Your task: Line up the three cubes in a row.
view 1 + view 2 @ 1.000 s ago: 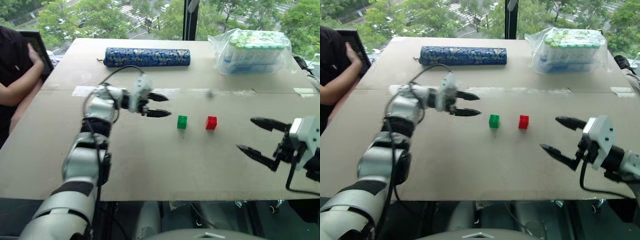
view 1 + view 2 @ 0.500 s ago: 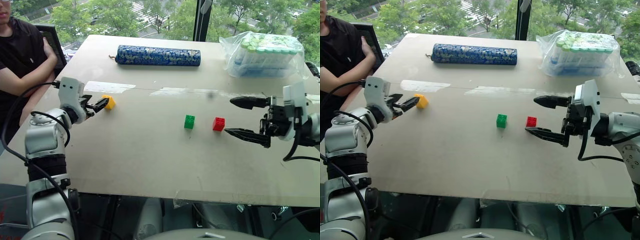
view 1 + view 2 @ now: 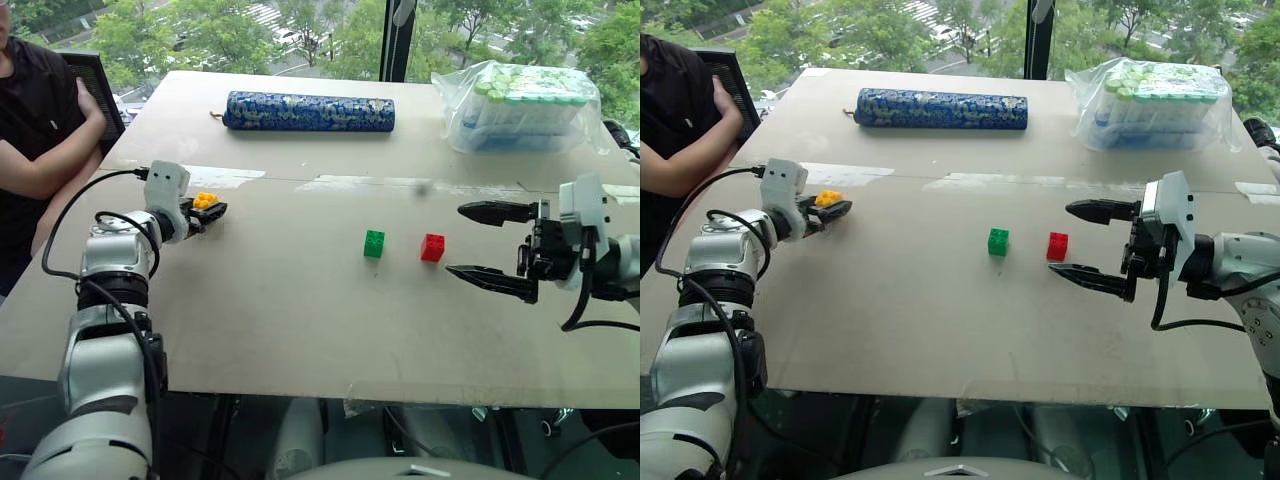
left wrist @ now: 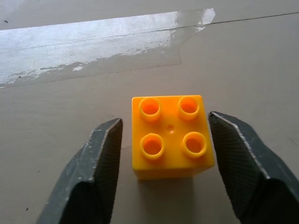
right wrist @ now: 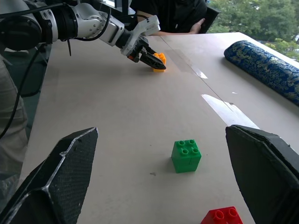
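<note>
Bench (image 3: 300, 330) edge cut off near side. Right tool (image 3: 490, 245) spread wide, empty, just right of red cube (image 3: 432, 247); green cube (image 3: 374, 243) beside it. Left tool (image 3: 208, 208) far left, open around yellow cube (image 4: 170, 137), cube mostly hidden between fingers in head views.

Your yellow cube (image 4: 171, 135) sits upright on the tabletop (image 3: 300, 310), four round studs facing up, far out on the left side and well apart from the other two. The green cube (image 3: 374, 243) stands near the middle, studs up. Just to its right, with a small gap between them, you have the red cube (image 3: 432, 247), also studs up. Green and red sit roughly level with each other.
</note>
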You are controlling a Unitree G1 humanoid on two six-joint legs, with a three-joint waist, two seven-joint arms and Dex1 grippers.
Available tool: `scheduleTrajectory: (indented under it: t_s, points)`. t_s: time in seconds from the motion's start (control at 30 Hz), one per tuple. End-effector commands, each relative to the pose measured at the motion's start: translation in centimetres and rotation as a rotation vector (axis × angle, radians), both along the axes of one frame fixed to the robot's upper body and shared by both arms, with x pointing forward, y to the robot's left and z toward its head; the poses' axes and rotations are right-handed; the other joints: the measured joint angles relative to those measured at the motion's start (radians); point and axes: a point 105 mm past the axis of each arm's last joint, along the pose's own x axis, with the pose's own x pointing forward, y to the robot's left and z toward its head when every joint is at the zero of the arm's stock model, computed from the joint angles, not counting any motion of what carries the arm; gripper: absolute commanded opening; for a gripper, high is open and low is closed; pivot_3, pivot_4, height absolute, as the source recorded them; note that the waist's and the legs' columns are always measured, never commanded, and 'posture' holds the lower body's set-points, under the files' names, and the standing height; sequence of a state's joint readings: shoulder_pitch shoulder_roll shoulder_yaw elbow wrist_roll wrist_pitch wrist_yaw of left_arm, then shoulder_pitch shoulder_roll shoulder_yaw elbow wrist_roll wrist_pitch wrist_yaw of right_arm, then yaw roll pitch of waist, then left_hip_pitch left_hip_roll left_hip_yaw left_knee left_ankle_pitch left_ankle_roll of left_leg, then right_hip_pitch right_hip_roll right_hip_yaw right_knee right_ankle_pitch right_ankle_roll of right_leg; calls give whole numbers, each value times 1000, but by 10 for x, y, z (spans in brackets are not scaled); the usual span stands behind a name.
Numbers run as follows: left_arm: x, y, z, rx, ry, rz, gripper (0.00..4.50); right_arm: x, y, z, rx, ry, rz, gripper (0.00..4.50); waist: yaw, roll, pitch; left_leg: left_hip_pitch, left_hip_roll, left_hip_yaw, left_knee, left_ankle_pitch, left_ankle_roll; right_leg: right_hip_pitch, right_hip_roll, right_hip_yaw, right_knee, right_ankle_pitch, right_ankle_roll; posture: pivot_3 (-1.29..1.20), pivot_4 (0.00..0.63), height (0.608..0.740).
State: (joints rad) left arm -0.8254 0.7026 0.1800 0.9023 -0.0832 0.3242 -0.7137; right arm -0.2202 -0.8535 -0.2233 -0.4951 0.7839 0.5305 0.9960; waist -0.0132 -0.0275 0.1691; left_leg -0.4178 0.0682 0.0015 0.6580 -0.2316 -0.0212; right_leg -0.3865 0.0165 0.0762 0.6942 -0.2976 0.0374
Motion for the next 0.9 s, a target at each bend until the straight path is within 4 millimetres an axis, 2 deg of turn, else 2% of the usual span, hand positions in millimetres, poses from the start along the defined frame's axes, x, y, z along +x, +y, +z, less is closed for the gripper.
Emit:
scheduleTrajectory:
  t_s: [0.03, 0.1, 0.23, 0.37, 0.47, 0.67, 0.9]
  points:
    - [3, 6, 22, 57, -79, -28, 1278, -7, -2, 11, 5, -48, -15, 4500, 0, 0, 0, 0, 0, 0, 0, 0, 0, 0, 0, 0, 0, 0, 0, 0, 150, 740]
    - [5, -1, 32, 33, -126, -85, 1278, -8, -2, 10, 6, -48, -22, 4500, 0, 0, 0, 0, 0, 0, 0, 0, 0, 0, 0, 0, 0, 0, 0, 0, 150, 740]
    - [-2, -45, 48, -53, -166, -420, 1278, -8, -2, 9, 6, -58, -33, 4500, 1, 0, 0, 0, 0, 0, 0, 0, 0, 0, 0, 0, 0, 0, 0, 0, 150, 740]
    - [-21, -101, 37, 27, -76, -846, 1278, -3, -2, 9, -5, -100, -46, 4500, 3, 0, 0, 0, 0, 0, 0, 0, 0, 0, 0, 0, 0, 0, 0, 0, 150, 740]
    - [-32, -129, 17, 157, -6, -1082, 1278, -2, -2, 8, -9, -93, -39, 4500, 1, 0, 0, 0, -1, 0, 0, 0, 0, 0, 0, 0, 0, 0, 0, 0, 150, 740]
    - [-27, -155, 9, 282, 15, -1217, 1278, -5, -4, 5, -27, -74, -35, 4500, -2, 0, 0, 0, 0, -1, 0, 0, 0, 0, 1, 0, 0, 0, 0, 0, 150, 740]
    - [-27, -164, 8, 357, 28, -1284, 1278, -12, -6, 3, -27, -62, -56, 4500, -2, 0, 0, -1, -1, -1, 0, 0, 0, 0, 1, 1, -1, 0, 0, 0, 150, 740]
